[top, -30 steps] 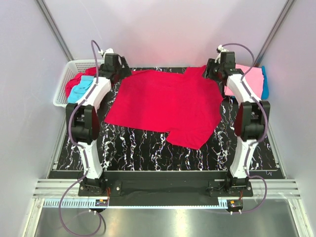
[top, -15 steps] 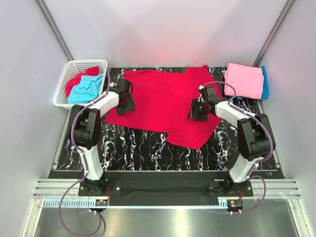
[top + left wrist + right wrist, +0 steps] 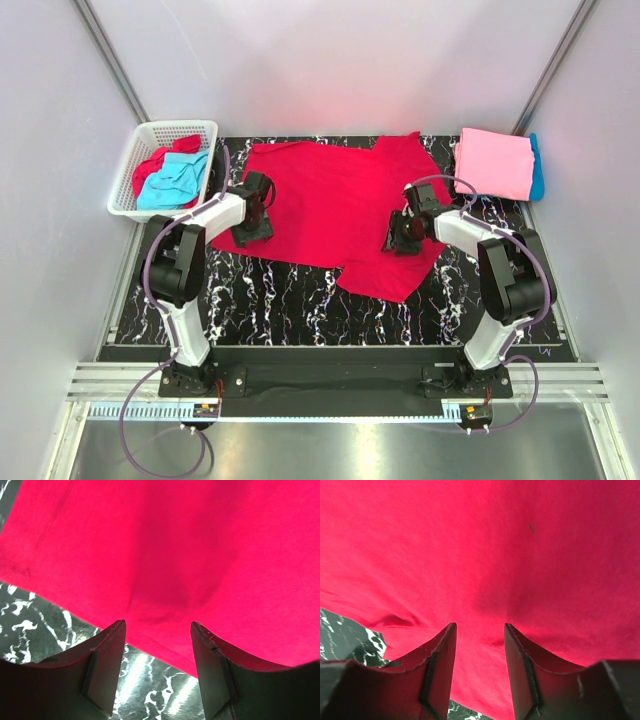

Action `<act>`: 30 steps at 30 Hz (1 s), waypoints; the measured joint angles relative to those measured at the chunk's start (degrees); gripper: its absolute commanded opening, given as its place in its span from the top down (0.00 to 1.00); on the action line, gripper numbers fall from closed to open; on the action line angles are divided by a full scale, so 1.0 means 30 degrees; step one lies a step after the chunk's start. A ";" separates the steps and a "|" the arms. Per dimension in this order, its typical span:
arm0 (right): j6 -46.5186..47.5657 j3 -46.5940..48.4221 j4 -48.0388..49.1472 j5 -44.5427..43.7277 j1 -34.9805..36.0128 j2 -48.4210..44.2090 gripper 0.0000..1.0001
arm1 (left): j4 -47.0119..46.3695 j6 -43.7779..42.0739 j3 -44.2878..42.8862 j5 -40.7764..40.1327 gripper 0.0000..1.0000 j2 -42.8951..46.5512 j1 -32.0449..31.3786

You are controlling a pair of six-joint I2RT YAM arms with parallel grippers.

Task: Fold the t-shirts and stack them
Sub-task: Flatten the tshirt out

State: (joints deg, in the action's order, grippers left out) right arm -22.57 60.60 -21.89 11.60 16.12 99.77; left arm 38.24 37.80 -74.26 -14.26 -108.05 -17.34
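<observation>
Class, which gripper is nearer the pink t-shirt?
Right. The right gripper is over the red t-shirt, on the side nearest the pink t-shirt; the left gripper is on the opposite side.

Red shirt point(image 3: 340, 215) lay spread flat, centre; pink shirt point(image 3: 493, 162) folded far right (atop a blue shirt point(image 3: 537, 168)); two others point(image 3: 172, 178) crumpled far left.

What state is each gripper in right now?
Left gripper: open, at the edge of the red t-shirt.
Right gripper: open, over the same shirt.
</observation>
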 measured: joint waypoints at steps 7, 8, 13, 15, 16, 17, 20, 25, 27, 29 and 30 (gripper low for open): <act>-0.0160 -0.0838 -0.0051 0.0007 0.0240 0.0080 0.52 | 0.0328 0.0379 0.0576 -0.0131 0.41 0.0000 -0.0022; -0.0160 -0.0860 -0.0022 0.0007 0.0255 0.0073 0.52 | 0.0364 0.0423 0.0597 -0.0131 0.41 0.0000 -0.0036; -0.0226 -0.1282 0.0401 0.0007 0.0262 -0.0146 0.53 | -0.0051 0.0765 0.1195 -0.0204 0.41 0.0240 -0.0189; -0.0299 -0.1588 0.0663 0.0007 0.0277 -0.0342 0.54 | -0.0277 0.0874 0.1683 -0.0233 0.41 0.0561 -0.0277; -0.0379 -0.1800 0.0860 0.0007 0.0299 -0.0481 0.54 | -0.0423 0.0947 0.2047 -0.0255 0.42 0.0823 -0.0335; -0.0444 -0.1974 0.0954 0.0007 0.0313 -0.0612 0.55 | -0.0466 0.1020 0.2310 -0.0262 0.42 0.1005 -0.0401; -0.0721 -0.2586 0.1042 0.0036 0.0415 -0.1137 0.55 | -0.0780 0.1275 0.3286 -0.0321 0.42 0.1712 -0.0670; -0.1355 -0.3242 0.0364 -0.0007 0.0517 -0.1865 0.55 | -0.1297 0.1865 0.5464 -0.0488 0.43 0.3432 -0.1435; -0.1588 -0.3373 0.0007 -0.0015 0.0525 -0.2047 0.55 | -0.1355 0.2171 0.6477 -0.0517 0.44 0.4284 -0.1880; -0.1880 -0.3636 -0.0233 -0.0007 0.0568 -0.2310 0.55 | -0.1297 0.2477 0.7446 -0.0525 0.44 0.5202 -0.2339; -0.2018 -0.3810 -0.0350 0.0000 0.0605 -0.2477 0.55 | -0.1195 0.2681 0.7941 -0.0510 0.46 0.5676 -0.2579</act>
State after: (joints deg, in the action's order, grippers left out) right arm -28.62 49.17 -22.94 11.60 17.93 92.33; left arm 34.65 45.84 -50.43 -15.79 -91.02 -25.08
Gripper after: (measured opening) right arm 0.451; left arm 0.562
